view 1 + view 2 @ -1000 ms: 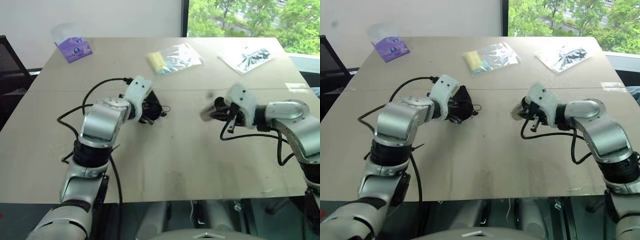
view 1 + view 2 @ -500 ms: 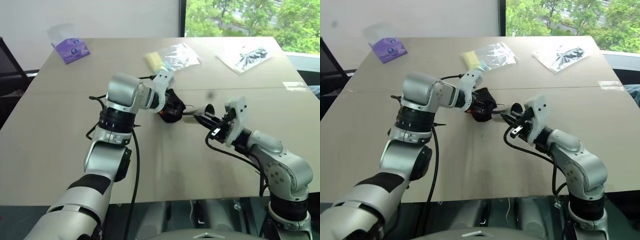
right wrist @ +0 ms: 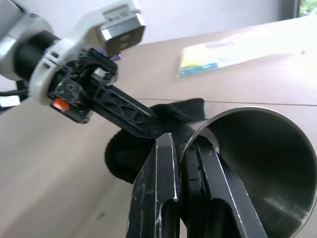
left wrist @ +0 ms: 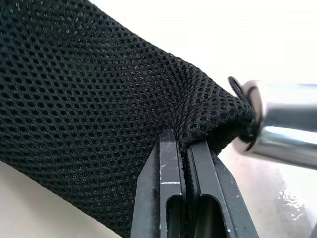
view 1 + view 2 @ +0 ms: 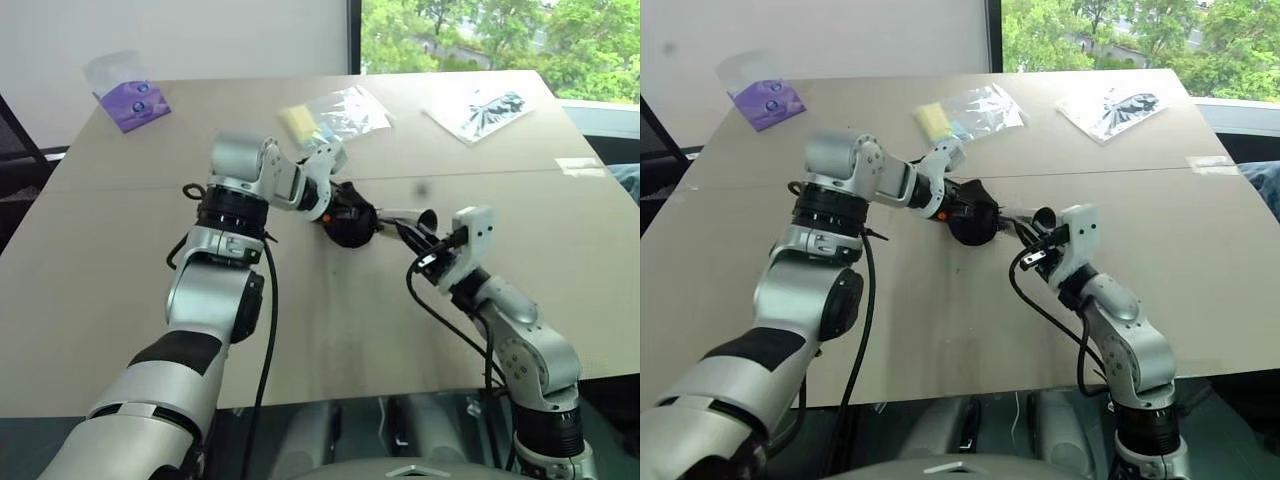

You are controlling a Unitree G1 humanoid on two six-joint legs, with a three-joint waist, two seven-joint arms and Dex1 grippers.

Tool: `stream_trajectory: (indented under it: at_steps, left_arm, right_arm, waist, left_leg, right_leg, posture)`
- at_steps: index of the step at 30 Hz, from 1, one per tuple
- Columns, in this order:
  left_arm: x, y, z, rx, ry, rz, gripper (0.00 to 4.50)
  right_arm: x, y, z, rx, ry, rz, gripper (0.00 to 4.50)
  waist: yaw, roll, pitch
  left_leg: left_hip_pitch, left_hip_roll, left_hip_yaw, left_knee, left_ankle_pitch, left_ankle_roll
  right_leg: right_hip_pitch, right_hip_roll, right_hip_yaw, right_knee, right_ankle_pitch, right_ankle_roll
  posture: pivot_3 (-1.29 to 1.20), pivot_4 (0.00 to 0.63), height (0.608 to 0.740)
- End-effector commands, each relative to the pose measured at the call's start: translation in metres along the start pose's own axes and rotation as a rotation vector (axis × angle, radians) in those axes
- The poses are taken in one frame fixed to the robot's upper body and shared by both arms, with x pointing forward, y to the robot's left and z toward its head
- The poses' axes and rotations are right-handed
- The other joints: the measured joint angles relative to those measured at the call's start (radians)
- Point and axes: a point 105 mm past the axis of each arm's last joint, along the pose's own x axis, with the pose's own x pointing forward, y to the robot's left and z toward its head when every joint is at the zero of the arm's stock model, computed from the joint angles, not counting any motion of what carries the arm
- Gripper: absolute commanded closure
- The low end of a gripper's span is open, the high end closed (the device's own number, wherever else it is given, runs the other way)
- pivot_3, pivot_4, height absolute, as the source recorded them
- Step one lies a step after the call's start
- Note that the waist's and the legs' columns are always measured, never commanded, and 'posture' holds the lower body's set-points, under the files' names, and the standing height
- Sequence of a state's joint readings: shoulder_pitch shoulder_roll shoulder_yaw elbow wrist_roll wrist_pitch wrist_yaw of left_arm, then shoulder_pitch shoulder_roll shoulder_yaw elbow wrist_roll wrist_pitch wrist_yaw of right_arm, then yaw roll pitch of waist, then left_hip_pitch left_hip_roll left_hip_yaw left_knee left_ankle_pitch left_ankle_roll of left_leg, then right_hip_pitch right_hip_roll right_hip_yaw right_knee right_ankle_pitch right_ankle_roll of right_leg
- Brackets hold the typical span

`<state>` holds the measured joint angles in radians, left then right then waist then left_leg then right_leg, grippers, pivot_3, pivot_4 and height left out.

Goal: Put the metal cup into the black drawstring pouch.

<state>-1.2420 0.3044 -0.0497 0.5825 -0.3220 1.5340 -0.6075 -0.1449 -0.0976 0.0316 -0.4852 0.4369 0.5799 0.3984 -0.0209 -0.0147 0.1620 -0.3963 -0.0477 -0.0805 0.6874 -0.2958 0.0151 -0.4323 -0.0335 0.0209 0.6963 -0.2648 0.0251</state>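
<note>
A pale beige counter [image 5: 120, 300] stood before a white wall, with a window onto green trees at the far right. At its far left corner lay a purple packet in a clear wrapper [image 5: 128, 95]. Further right along the back edge lay a clear bag with something yellow inside [image 5: 330, 113], and beyond that a flat clear packet with a dark print [image 5: 477, 105]. In the middle of the counter the left hand [image 4: 184, 148] was clenched on the pouch [image 5: 349, 215], its two black fingers [image 4: 166, 168] pinching a fold of the black mesh near the mouth. The pouch hung bunched in that grip, above the counter as far as the head views showed. Just to its right the cup [image 5: 410, 216] lay on its side in the air, its base touching the mouth of the pouch and its open end facing the right arm. How far the base had gone in could not be told. The right hand [image 3: 187, 144] was grasping the cup by its rim, one finger [image 3: 166, 168] outside the wall and the other inside.
</note>
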Motion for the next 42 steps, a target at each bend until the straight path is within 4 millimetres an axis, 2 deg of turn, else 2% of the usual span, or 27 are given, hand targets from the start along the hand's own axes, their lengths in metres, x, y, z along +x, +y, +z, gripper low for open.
stream_trajectory:
  at_steps: [1, 5, 10, 15, 19, 25, 31, 34, 38, 42]
  left_arm:
    - [-0.002, -0.008, 0.008, -0.031, -0.017, -0.046, 4.5]
    - [0.002, -0.015, 0.009, 0.011, 0.002, -0.043, 4.5]
    - [0.001, -0.023, 0.006, 0.035, 0.024, -0.055, 4.5]
    - [-0.003, -0.027, 0.008, 0.035, 0.005, -0.075, 4.5]
    - [-0.005, -0.029, 0.005, 0.07, 0.005, -0.061, 4.5]
    - [-0.003, -0.027, -0.003, 0.105, 0.007, -0.038, 4.5]
    - [-0.007, -0.026, -0.005, 0.138, -0.034, -0.027, 4.5]
    - [-0.013, -0.032, -0.001, 0.163, -0.074, -0.047, 4.5]
    - [-0.02, -0.036, 0.0, 0.214, -0.109, -0.045, 4.5]
    - [-0.024, -0.039, -0.005, 0.255, -0.129, -0.052, 4.5]
  right_arm:
    - [-0.005, 0.028, 0.019, 0.096, -0.106, 0.169, 4.44]
    - [-0.007, 0.033, 0.012, 0.158, -0.11, 0.223, 4.44]
    - [0.001, 0.022, -0.004, 0.184, -0.094, 0.214, 4.44]
    - [0.013, 0.0, -0.023, 0.15, -0.056, 0.119, 4.44]
    - [0.022, -0.014, -0.029, 0.102, -0.054, 0.046, 4.44]
    - [0.034, -0.001, -0.048, 0.003, 0.03, 0.106, 4.44]
    - [0.047, 0.027, -0.041, 0.149, -0.065, 0.249, 4.44]
    - [0.058, 0.026, -0.047, 0.179, -0.05, 0.246, 4.44]
    - [0.074, 0.022, -0.065, -0.073, 0.045, 0.24, 4.44]
    - [0.083, 0.04, -0.066, -0.43, 0.069, 0.41, 4.44]
  waist:
    - [0.0, 0.0, 0.0]
    - [0.0, 0.0, 0.0]
    - [0.0, 0.0, 0.0]
    - [-0.004, 0.0, 0.0]
    - [-0.012, 0.0, 0.0]
    - [-0.021, 0.0, 0.0]
    - [-0.023, 0.0, -0.001]
    - [-0.023, 0.0, -0.001]
    - [-0.023, 0.0, -0.001]
    - [-0.023, 0.0, -0.001]
  left_leg:
    - [0.0, 0.0, 0.0, 0.0, 0.0, 0.0]
    - [0.0, 0.0, 0.0, 0.0, 0.0, 0.0]
    - [0.0, 0.0, 0.0, 0.0, 0.0, 0.0]
    - [0.0, 0.0, 0.0, 0.0, 0.0, 0.0]
    - [0.0, 0.0, 0.0, 0.0, 0.0, 0.0]
    - [0.0, 0.0, 0.0, 0.0, 0.0, 0.0]
    - [0.002, 0.001, 0.001, 0.0, 0.0, 0.0]
    - [0.001, 0.001, 0.001, 0.0, 0.0, 0.0]
    - [0.001, 0.0, 0.001, 0.0, 0.0, 0.0]
    - [0.002, 0.0, 0.001, 0.0, 0.0, -0.001]
  right_leg:
    - [0.0, 0.0, 0.0, 0.0, 0.0, 0.0]
    - [0.0, 0.0, 0.0, 0.0, 0.0, 0.0]
    - [0.0, 0.0, 0.0, 0.0, 0.0, 0.0]
    - [0.0, 0.0, 0.001, 0.0, 0.0, 0.0]
    - [0.0, 0.0, 0.001, 0.0, 0.0, 0.0]
    - [0.0, 0.0, 0.001, 0.001, 0.0, 0.0]
    - [0.0, 0.0, 0.002, 0.002, 0.0, 0.0]
    - [0.0, 0.0, 0.002, 0.002, 0.0, 0.0]
    - [0.0, 0.0, 0.002, 0.001, 0.0, 0.0]
    - [0.0, 0.0, 0.001, 0.002, 0.0, 0.0]
  posture:
    - [0.0, 0.15, 0.74]
    - [0.0, 0.15, 0.74]
    - [0.0, 0.15, 0.74]
    - [0.0, 0.15, 0.74]
    - [0.0, 0.15, 0.74]
    - [0.0, 0.15, 0.74]
    - [0.0, 0.15, 0.74]
    - [0.0, 0.15, 0.74]
    - [0.0, 0.15, 0.74]
    - [0.0, 0.15, 0.74]
